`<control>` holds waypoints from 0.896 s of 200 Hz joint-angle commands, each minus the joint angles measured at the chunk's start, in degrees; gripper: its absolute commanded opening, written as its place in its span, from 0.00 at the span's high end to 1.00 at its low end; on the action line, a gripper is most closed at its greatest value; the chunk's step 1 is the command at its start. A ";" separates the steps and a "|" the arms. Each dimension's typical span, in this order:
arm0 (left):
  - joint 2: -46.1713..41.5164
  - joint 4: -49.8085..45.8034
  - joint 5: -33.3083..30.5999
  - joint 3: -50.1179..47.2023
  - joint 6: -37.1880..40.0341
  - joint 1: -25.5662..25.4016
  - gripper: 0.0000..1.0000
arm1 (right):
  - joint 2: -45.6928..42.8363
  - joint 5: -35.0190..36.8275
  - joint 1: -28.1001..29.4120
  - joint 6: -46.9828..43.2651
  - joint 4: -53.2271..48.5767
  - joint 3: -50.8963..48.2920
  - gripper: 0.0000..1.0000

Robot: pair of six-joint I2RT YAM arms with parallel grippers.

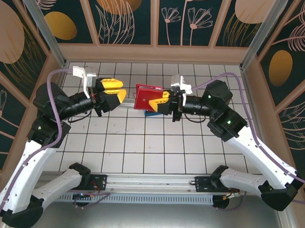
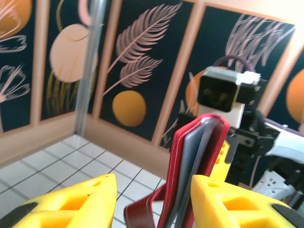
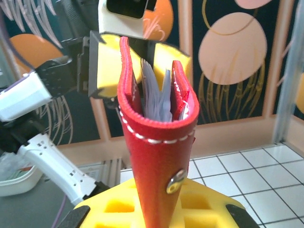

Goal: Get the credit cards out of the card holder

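The bench [image 1: 141,143] is a flat top of white square tiles with dark grout lines. A small blue block [image 1: 151,113] lies toward its far middle, partly hidden.

Pose of left arm [image 1: 46,135], white links and black joints: rises from the near edge, elbow out at the left, wrist turned right toward centre. Yellow-fingered left gripper [image 1: 122,91]: jaws parted, tips just short of the red folding card holder [image 1: 143,96]. Pose of right arm [image 1: 251,147], same build: elbow out right, wrist pointing left. Yellow-fingered right gripper [image 1: 160,100]: clamped on the card holder. The grippers face each other, near, not touching.
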 commanded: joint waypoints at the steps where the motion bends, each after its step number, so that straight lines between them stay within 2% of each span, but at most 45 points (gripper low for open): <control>1: 2.72 6.64 7.78 -0.57 -4.37 -0.12 0.54 | -1.70 -6.56 0.21 -0.98 7.33 -1.77 1.00; 42: 3.39 6.84 9.90 -0.67 -5.10 -0.34 0.52 | -1.46 -5.75 0.32 -0.68 6.88 -1.12 1.00; 114: 5.29 -2.43 10.15 -0.77 2.65 -4.56 0.54 | -0.99 -4.01 0.29 0.52 7.47 0.34 1.00; 123: 5.46 -5.35 8.20 -0.10 4.73 -4.60 0.57 | -1.04 -4.13 0.33 0.64 7.34 0.65 1.00; 145: 6.92 -14.15 -1.13 2.25 10.17 -4.60 0.67 | -1.27 -4.56 0.34 1.04 7.37 1.32 1.00; 179: 9.48 -21.73 -15.42 4.56 12.56 -4.56 0.76 | -1.40 -6.04 0.43 1.25 7.23 1.78 1.00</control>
